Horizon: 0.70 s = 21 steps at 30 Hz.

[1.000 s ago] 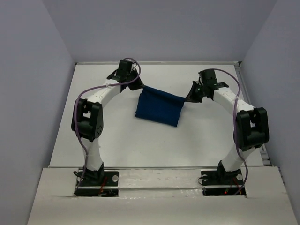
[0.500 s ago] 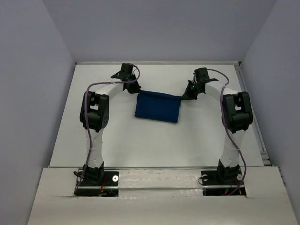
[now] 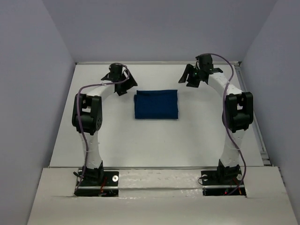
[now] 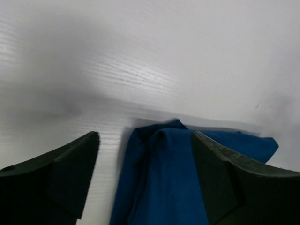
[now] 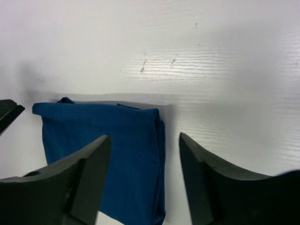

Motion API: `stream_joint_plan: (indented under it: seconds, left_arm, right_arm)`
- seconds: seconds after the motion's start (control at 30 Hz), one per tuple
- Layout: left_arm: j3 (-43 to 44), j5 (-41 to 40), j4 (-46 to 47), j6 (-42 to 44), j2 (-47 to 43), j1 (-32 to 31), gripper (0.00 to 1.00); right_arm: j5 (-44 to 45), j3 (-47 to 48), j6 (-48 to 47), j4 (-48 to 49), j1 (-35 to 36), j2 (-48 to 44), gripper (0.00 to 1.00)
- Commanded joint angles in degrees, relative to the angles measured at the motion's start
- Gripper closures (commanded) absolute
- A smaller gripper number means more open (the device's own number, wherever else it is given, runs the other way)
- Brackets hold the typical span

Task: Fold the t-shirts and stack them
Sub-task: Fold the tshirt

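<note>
One dark blue t-shirt point(image 3: 156, 104) lies folded into a flat rectangle on the white table point(image 3: 154, 145); no print shows. My left gripper point(image 3: 126, 86) hangs open just beyond the shirt's far left corner, holding nothing. In the left wrist view the cloth point(image 4: 164, 183) lies below the open left gripper point(image 4: 145, 134). My right gripper point(image 3: 186, 79) stands open off the far right corner. In the right wrist view the shirt's point(image 5: 93, 136) folded edge lies under the open right gripper point(image 5: 144, 136), and no cloth is between the pads.
Pale walls close in the table at the back and on both sides. A thin rail point(image 3: 255, 122) runs along the right edge. Both arm bases stand on the near ledge point(image 3: 159, 180).
Both grippers have opened and let go of the shirt's far corners, then the left moved out to the left and the right drew back toward the rear wall. The shirt, hanging slanted before, now lies flat and square.
</note>
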Motion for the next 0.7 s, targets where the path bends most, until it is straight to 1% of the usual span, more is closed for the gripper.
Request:
stream_joint_plan:
  seconds: [0.0,0.03,0.07,0.1,0.13,0.17,0.2,0.23,0.27,0.3,0.33,0.37,0.43,0.47,0.5,0.57,0.67]
  left_arm:
    - [1.2,-0.7,3.1,-0.8,-7.4,0.9,0.13]
    - [0.0,-1.3,4.3,-0.6,-9.5,0.9,0.14]
    - [-0.4,-1.5,4.4,-0.4,-10.6,0.9,0.16]
    - [-1.8,-1.2,4.8,0.0,-11.7,0.1,0.19]
    - [-2.7,-1.0,5.7,0.5,-14.3,-0.7,0.25]
    - [-3.7,-0.7,6.2,1.1,-15.3,-1.7,0.65]
    - [-5.8,0.7,6.3,1.7,-16.2,-2.9,0.78]
    - [-6.9,1.8,6.4,2.6,-17.4,-5.5,0.89]
    - [-8.5,2.9,7.0,2.9,-17.9,-6.6,0.93]
    - [-12.8,5.4,7.8,2.7,-18.4,-7.5,0.99]
    - [-15.3,6.8,9.2,2.2,-18.9,-8.0,1.00]
    - [-20.3,9.0,12.4,1.2,-19.9,-8.7,1.00]
    - [-26.1,10.2,14.9,1.0,-20.7,-8.7,1.00]
    - [-26.1,10.2,15.5,1.2,-20.7,-8.7,1.00]
    - [-28.7,10.8,15.9,1.8,-20.5,-8.7,1.00]
    - [-30.4,10.5,15.3,2.9,-19.9,-8.7,1.00]
    - [-33.4,8.2,14.7,5.2,-19.3,-8.7,1.00]
  right_arm:
    - [-5.0,-0.4,-1.9,-2.5,0.4,-5.1,0.54]
    - [-6.4,-1.8,-2.1,-2.2,1.9,-5.8,0.88]
    - [-7.2,-3.4,-2.2,-1.5,2.9,-7.3,1.00]
    - [-8.2,-6.7,-2.2,-0.1,3.9,-7.7,1.00]
    - [-8.8,-8.1,-2.0,0.5,5.9,-8.2,1.00]
    - [-9.8,-9.5,-1.1,1.0,6.7,-8.3,1.00]
    - [-11.5,-12.8,-0.5,1.7,7.5,-9.0,1.00]
    - [-11.9,-15.2,1.4,5.1,8.1,-9.8,1.00]
    - [-12.2,-17.7,2.5,7.3,8.8,-10.8,1.00]
    - [-13.1,-19.7,3.3,10.0,8.8,-12.0,1.00]
    - [-13.5,-21.4,3.8,10.4,8.8,-12.4,1.00]
    - [-13.5,-23.9,4.2,10.8,8.8,-12.7,1.00]
    - [-13.3,-27.0,3.9,11.8,8.8,-13.3,1.00]
    - [-13.1,-27.7,3.6,11.7,8.8,-13.0,1.00]
    - [-12.6,-28.3,3.4,11.1,8.8,-12.7,1.00]
    - [-12.0,-30.5,2.9,11.3,8.8,-12.2,1.00]
    - [-9.0,-33.1,3.1,12.8,8.8,-11.7,1.00]
